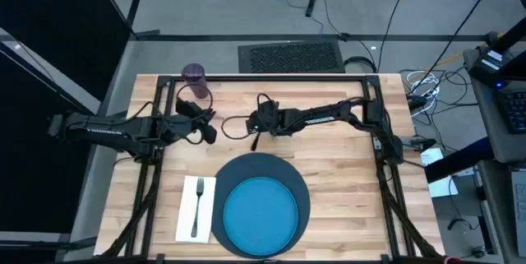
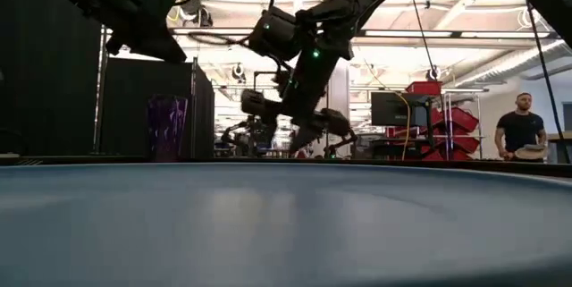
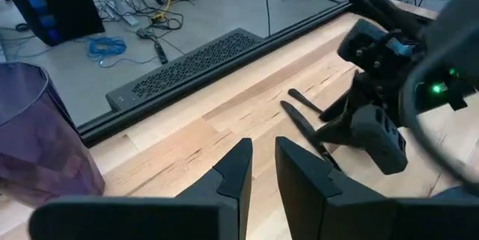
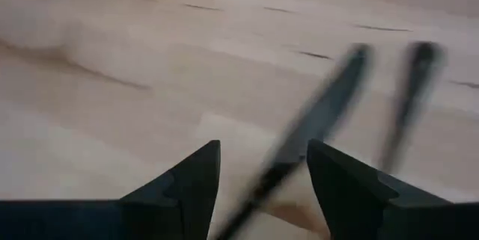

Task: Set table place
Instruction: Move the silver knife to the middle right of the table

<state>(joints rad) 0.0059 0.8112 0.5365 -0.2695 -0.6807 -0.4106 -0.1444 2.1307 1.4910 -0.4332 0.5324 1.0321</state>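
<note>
Knife [image 4: 314, 131] lies under right claw [image 4: 262, 167], tilted down, fingers parted.

In the high view, the counter [image 1: 329, 173] fills the middle of the frame. The mat [image 1: 261, 165] lies at the lower centre, and the plate [image 1: 261, 211] sits on it. The napkin [image 1: 194, 209] lies just left of the mat, with the fork [image 1: 197, 205] on top of it. The cup [image 1: 194, 81] stands in the upper left part of the counter, near its far edge. Two utensils [image 3: 310, 124] lie side by side on the counter above the mat, right of the cup. The left gripper [image 1: 208, 126] is left of them, below the cup; the right gripper [image 1: 256, 136] is over them
</note>
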